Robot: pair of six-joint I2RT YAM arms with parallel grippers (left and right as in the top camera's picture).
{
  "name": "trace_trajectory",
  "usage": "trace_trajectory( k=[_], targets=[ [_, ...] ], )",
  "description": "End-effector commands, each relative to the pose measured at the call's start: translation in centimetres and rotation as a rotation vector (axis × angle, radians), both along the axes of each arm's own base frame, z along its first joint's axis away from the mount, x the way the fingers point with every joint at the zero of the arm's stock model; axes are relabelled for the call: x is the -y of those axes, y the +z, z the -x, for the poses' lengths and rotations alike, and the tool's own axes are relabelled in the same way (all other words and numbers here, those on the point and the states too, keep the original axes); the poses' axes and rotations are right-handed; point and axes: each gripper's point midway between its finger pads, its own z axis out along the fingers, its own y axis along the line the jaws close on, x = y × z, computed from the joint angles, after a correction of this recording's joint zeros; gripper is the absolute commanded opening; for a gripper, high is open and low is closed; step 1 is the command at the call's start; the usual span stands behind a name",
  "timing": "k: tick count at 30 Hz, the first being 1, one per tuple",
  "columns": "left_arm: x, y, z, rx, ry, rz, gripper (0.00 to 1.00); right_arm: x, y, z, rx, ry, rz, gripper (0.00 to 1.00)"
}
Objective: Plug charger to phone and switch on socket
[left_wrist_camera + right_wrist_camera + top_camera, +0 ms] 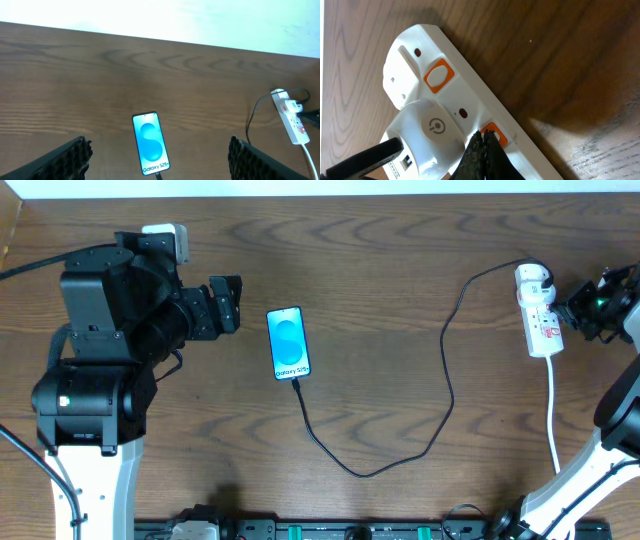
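The phone (288, 343) lies on the table's middle left, its blue screen lit; it also shows in the left wrist view (150, 143). The black charger cable (440, 395) runs from the phone's near end in a loop to its white plug head (533, 278), seated in the socket (542, 326) at the far right. My right gripper (484, 137) is shut, its tips pressed on an orange switch (499, 138) of the socket (417, 60), beside the plug head (432, 132). My left gripper (159, 165) is open and empty, just left of the phone in the overhead view (228, 302).
The socket's white cord (553, 410) runs toward the table's front right. A second orange switch (439, 75) sits near the socket's end. A white edge (200, 20) borders the table's far side.
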Motion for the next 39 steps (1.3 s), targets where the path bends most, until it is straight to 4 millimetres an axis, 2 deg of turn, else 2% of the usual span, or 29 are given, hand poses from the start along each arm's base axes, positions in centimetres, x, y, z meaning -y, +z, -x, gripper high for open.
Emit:
trace_trajectory(
  k=[1, 15, 33, 39],
  targets=[
    [-0.2, -0.2, -0.1, -0.008, 0.014, 0.003, 0.89, -1.3, -0.3, -0.4, -0.012, 0.024, -0.007, 0.01],
    [-0.2, -0.2, -0.1, -0.007, 0.013, 0.003, 0.89, -4.0, -1.1, 0.0, -0.076, 0.073, 0.011, 0.01],
    [-0.2, -0.2, -0.1, -0.008, 0.014, 0.003, 0.89, -5.6, -2.6, 1.3, -0.15, 0.091, -0.019, 0.01],
    [-0.2, -0.2, -0.1, -0.008, 0.014, 0.003, 0.89, -4.9, -2.7, 0.9, -0.142, 0.065, 0.002, 0.01]
  ],
)
